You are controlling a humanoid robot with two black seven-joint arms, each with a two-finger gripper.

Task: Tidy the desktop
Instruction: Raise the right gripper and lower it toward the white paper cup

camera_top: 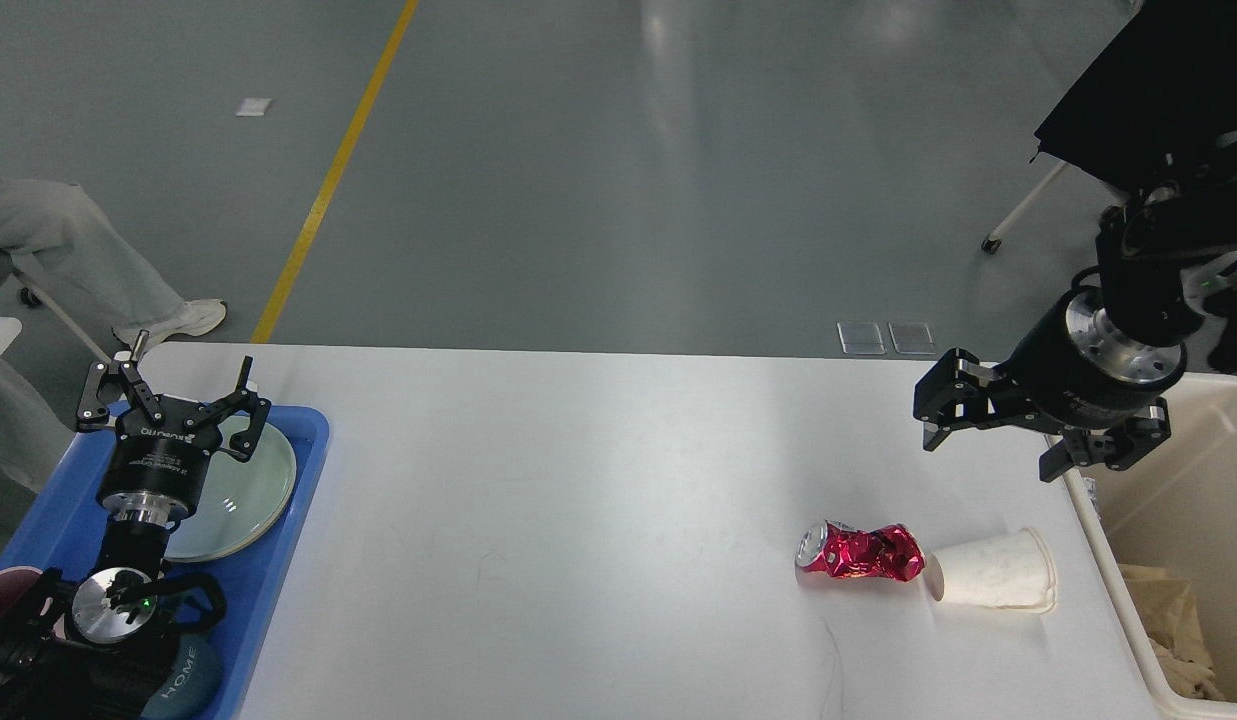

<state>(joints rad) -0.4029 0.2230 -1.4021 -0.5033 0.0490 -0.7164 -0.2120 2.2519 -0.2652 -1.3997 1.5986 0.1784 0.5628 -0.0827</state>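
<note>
Right gripper [990, 453] hung above the far right corner of the large white rectangular desktop [578, 480], fingers spread wide, nothing between them. One finger sat over the tabletop, the other over the rim of the cream plastic bin [1193, 560] that stood just off the desktop's right edge. The right arm came in from the upper right, passing in front of a black cloth draped over a white wheeled chair [1168, 90].

Nearer the camera than that gripper, well apart from it, a crushed red metal drink can [861, 552] lay on its side on the desktop. Its crumpled end touched or almost touched the base of a white paper cup [993, 572], also on its side, mouth facing the bin. Nothing stood between the gripper and these two. Crumpled pale paper lay in the bin's near corner.

Left gripper [168, 390] was at the far left, fingers spread open, holding nothing, above a blue plastic tray [296, 520] at the desktop's left edge. A round pale green plate [253, 490] lay in the tray, partly hidden by the gripper body. A dark red rounded item and a grey-blue item marked HOME showed at the tray's near end, mostly behind the arm; couldn't tell what they were.

The desktop filled the middle of the head view. A seated person's grey trouser leg and white shoe [178, 320] were on the floor beyond its far left corner, beside a yellow floor line.
</note>
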